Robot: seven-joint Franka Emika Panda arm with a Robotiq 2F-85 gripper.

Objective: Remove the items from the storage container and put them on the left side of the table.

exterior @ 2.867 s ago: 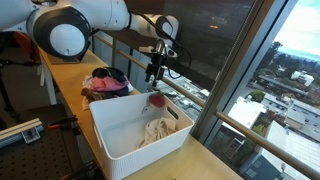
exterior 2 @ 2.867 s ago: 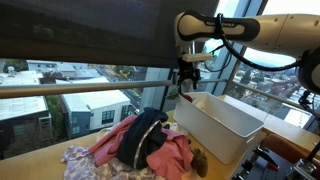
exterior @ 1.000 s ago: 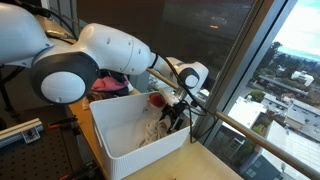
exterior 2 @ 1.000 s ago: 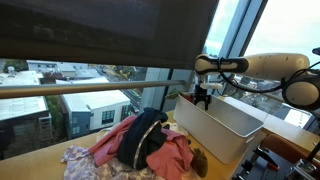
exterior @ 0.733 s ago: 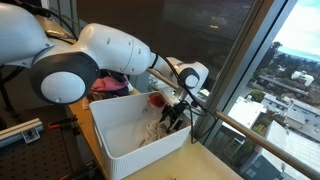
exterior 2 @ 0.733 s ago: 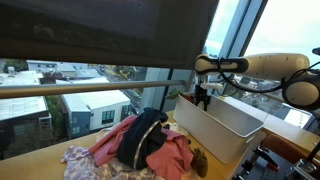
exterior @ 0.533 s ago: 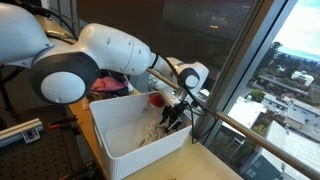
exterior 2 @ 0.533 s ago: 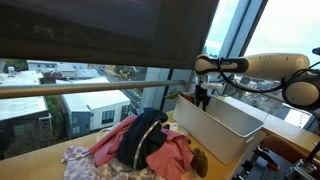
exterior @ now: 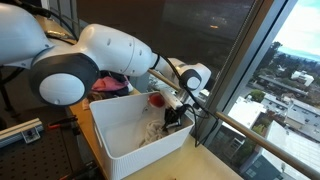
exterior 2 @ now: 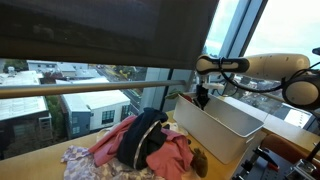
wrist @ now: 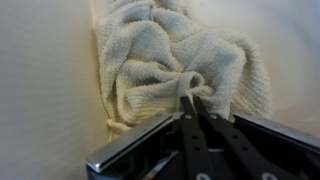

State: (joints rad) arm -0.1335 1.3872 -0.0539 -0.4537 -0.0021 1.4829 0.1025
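Wrist view has the tool [wrist: 190, 108] coming up from 6 o'clock with its two dark fingers drawn together on a raised fold of the crumpled cream terry-cloth towel [wrist: 165, 60]. The pinch looks made, with nothing lifted yet. Taking a ridge rather than flat cloth is probably deliberate, since a fold gives the narrow fingers something to bite. The rest of the towel spreads toward 12 o'clock. At 9 o'clock it bunches against the pale inner wall of the white plastic storage container [wrist: 45, 90], which would explain the approach from above rather than from the side.

In an exterior view the tool [exterior: 172, 117] is sunk below the container's rim [exterior: 140, 160], at the far corner where the towel [exterior: 152, 134] lies on the floor. In both exterior views a heap of pink, red and dark clothing [exterior 2: 145, 145] rests on the wooden table [exterior 2: 40, 160] just beside the container [exterior 2: 228, 128]. That heap likely marks the drop-off side. The next move calls for a straight lift clear of the rim before carrying across.
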